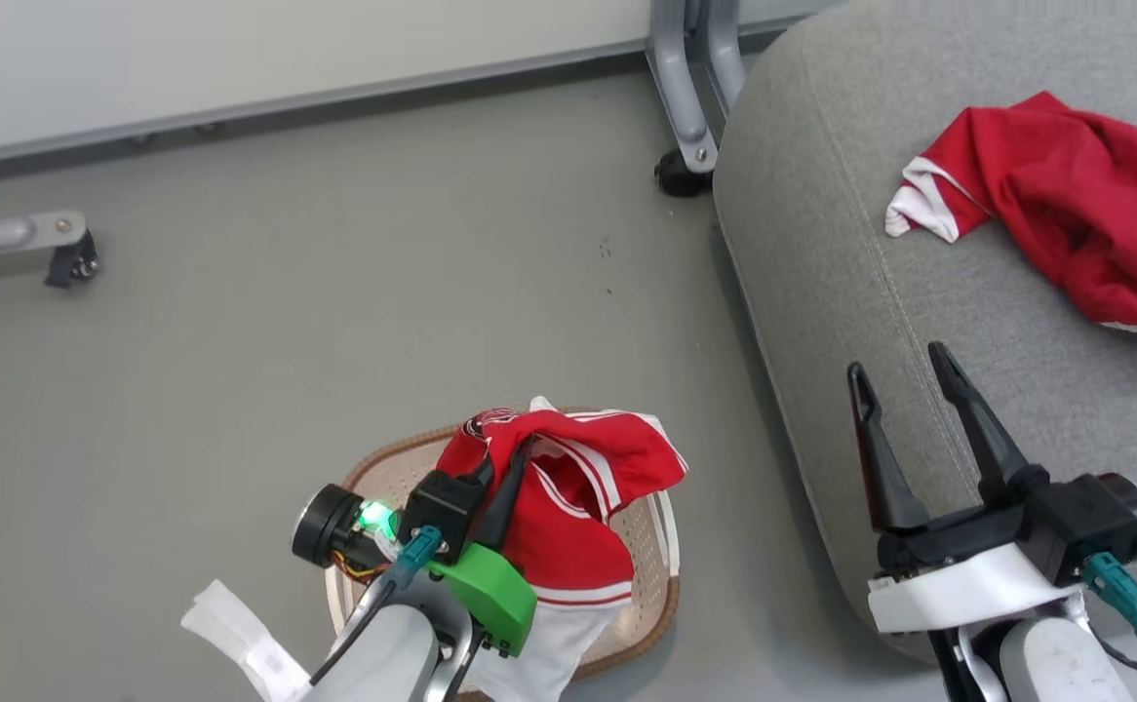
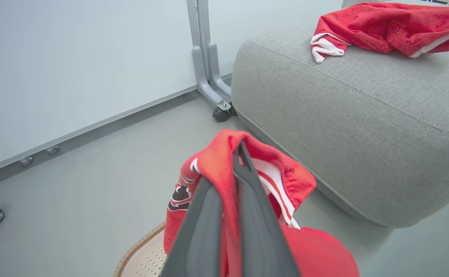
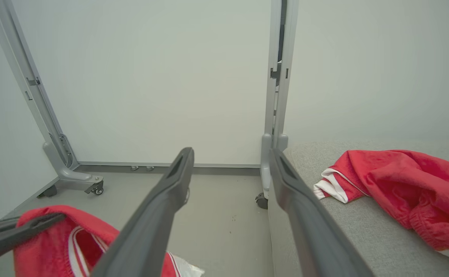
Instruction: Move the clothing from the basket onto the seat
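left gripper [image 1: 510,453] pinches a fold of the soft, floppy red lettered jersey [image 1: 568,526] over the cream plastic basket [image 1: 383,458]; right gripper [image 1: 898,361] spreads wide, empty; grey cushion seat [image 1: 822,195] at two o'clock.

jersey [image 1: 568,526]: lettering folded into creases, unreadable; white lower part partly behind the left arm [image 1: 383,653].
basket [image 1: 668,585]: mostly covered by jersey and arm; near rim partly hidden by the jersey.
left gripper [image 1: 508,454]: one fingertip buried in the jersey's red fold.
plain red garment [image 1: 1066,195]: on the seat, cut off at the head view's right edge.
seat [image 1: 822,292]: far and right edges out of frame.
white scrap [image 1: 237,634]: beside the arm, kind unclear.
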Tool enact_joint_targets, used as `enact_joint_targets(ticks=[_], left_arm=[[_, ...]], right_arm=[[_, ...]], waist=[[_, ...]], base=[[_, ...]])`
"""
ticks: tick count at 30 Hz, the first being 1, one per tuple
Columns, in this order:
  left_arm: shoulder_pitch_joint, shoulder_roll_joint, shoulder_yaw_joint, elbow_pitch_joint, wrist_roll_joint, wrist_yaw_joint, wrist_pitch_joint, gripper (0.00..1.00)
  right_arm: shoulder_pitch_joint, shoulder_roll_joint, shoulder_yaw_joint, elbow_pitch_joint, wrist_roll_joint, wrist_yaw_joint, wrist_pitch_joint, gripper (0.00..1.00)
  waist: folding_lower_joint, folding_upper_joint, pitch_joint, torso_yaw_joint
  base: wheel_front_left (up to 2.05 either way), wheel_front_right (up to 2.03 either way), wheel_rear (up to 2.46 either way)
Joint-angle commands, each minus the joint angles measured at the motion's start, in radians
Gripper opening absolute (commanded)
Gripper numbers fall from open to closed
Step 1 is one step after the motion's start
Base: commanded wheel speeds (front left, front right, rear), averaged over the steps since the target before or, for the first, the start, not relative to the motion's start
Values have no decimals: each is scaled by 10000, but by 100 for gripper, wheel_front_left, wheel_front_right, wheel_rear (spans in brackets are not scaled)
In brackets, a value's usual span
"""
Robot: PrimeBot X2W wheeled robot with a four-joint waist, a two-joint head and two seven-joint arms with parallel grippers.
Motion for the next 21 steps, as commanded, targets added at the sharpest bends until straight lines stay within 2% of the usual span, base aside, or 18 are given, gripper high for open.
enact_joint_targets(ticks=[1, 11, 21], left_arm=[[294, 73, 139, -312, 140, 41, -33, 0], [930, 103, 748, -2271, 665, 155, -32, 0], [1071, 116, 856, -3900, 1216, 172, -32, 0]], right_arm=[[299, -69, 31, 97, 76, -3, -34, 100], [1177, -115, 261, 395, 146, -3, -34, 100], [1307, -116, 480, 384, 224, -1, -34, 100]], waist=[[1, 0, -1227, 385], [1, 0, -2175, 463], [1, 0, -2461, 436]], base=[[0, 0, 0], [0, 0, 0], [0, 0, 0]])
